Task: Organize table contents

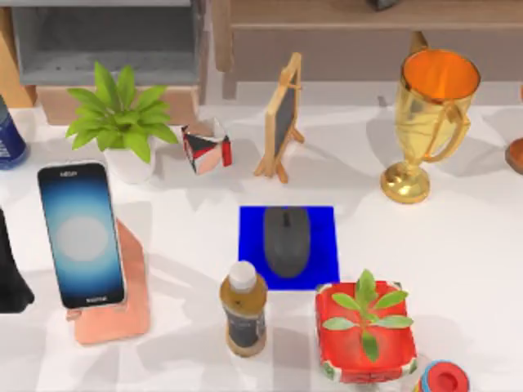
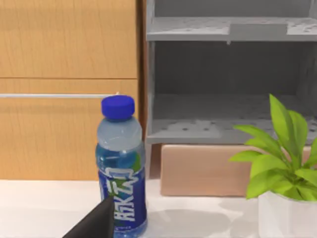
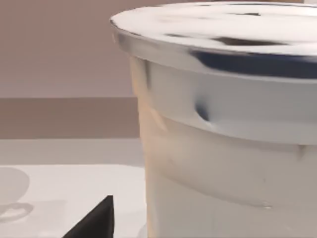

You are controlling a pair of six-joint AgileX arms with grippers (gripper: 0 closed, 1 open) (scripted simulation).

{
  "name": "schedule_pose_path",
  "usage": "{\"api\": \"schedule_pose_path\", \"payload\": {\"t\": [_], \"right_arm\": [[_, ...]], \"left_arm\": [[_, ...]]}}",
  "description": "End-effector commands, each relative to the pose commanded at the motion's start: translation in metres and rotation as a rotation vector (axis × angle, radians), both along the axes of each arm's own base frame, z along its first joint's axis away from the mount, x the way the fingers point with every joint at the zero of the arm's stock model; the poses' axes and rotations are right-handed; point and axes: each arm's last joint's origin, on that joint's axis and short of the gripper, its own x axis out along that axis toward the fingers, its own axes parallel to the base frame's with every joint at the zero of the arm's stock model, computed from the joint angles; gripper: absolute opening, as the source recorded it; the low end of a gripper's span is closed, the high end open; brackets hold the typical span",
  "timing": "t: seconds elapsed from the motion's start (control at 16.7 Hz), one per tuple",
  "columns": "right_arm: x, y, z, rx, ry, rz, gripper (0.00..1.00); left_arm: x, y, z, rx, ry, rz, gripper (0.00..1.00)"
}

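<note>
Left claw (image 2: 94,223) dark, wedge-shaped beside glossy blue bottle (image 2: 120,168).

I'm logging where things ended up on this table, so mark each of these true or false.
1. The mouse lies on the blue mat. True.
2. The smartphone lies flat on the table. False: it leans on a pink stand.
3. The gold trophy stands toward the table's right. True.
4. The brown bottle stands on the mat. False: it stands beside the mat's corner, on the table.
</note>
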Motion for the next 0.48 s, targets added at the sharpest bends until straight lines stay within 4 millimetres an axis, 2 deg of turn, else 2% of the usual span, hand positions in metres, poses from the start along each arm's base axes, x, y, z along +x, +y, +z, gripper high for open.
{"api": "schedule_pose_path", "payload": {"t": [0.48], "right_arm": [[0.0063,-0.0006,-0.0008,-0.009,-0.010,0.011,1.00]], "left_arm": [[0.0000,0.0000,0.0000,0.000,0.000,0.000,1.00]]}}
